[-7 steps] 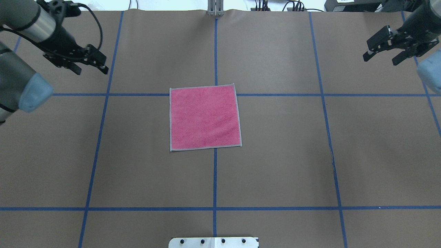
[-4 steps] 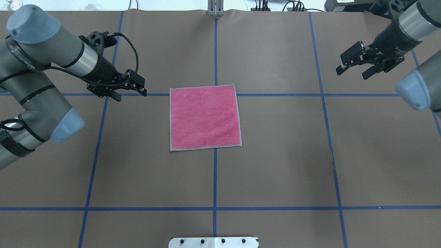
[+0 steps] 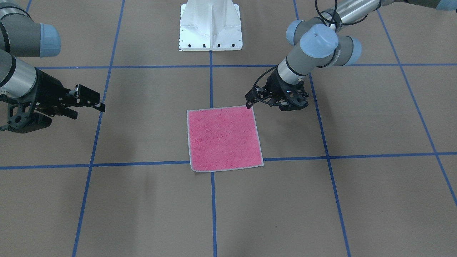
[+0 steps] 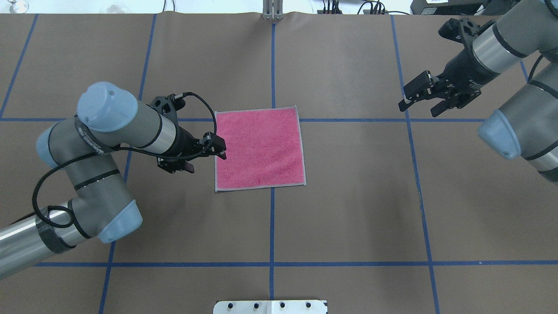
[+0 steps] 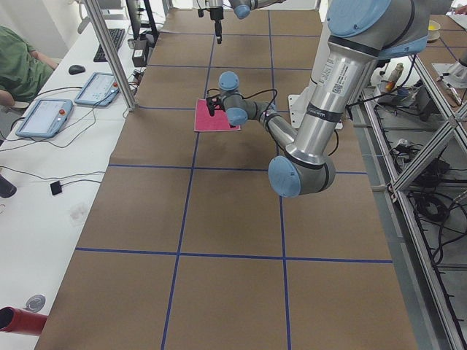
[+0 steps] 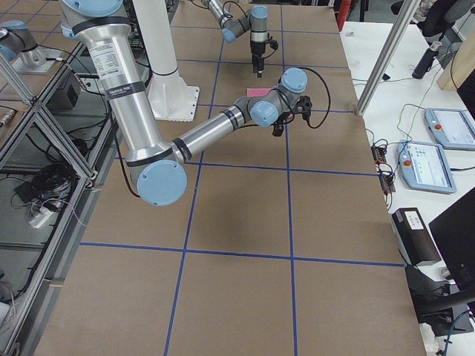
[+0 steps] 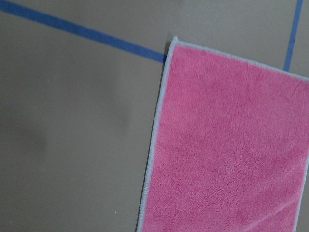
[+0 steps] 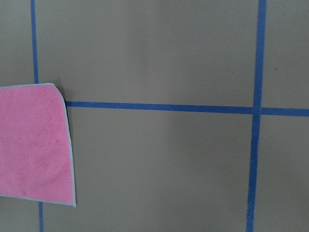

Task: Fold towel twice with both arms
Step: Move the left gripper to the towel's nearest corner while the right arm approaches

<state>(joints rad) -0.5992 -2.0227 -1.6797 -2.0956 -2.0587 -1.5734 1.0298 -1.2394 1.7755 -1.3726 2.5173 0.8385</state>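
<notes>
The towel point(image 4: 259, 148) lies flat and unfolded, pink face up, pale border all round, at the table's middle point(image 3: 224, 139). My left gripper point(image 4: 207, 162) is open at the towel's left edge, with one fingertip point(image 4: 221, 152) over the border and the other off the cloth. In the front-facing view it point(image 3: 267, 106) sits by the towel's near-robot corner. My right gripper point(image 4: 417, 109) is open and empty, well off to the towel's right point(image 3: 89, 111). The left wrist view shows the towel's edge and a corner point(image 7: 227, 145). The right wrist view shows its other side point(image 8: 31, 140).
The table is covered in brown paper with a blue tape grid point(image 4: 272, 226). The white pedestal base point(image 3: 210, 32) stands at the robot's edge. A metal post point(image 4: 272, 11) is at the far edge. Tablets point(image 5: 44, 117) lie on a side bench.
My left arm has swung in from the far left to the towel's left edge. My right arm has moved left and slightly down towards the towel. Both grippers stay open; the towel has not moved.
</notes>
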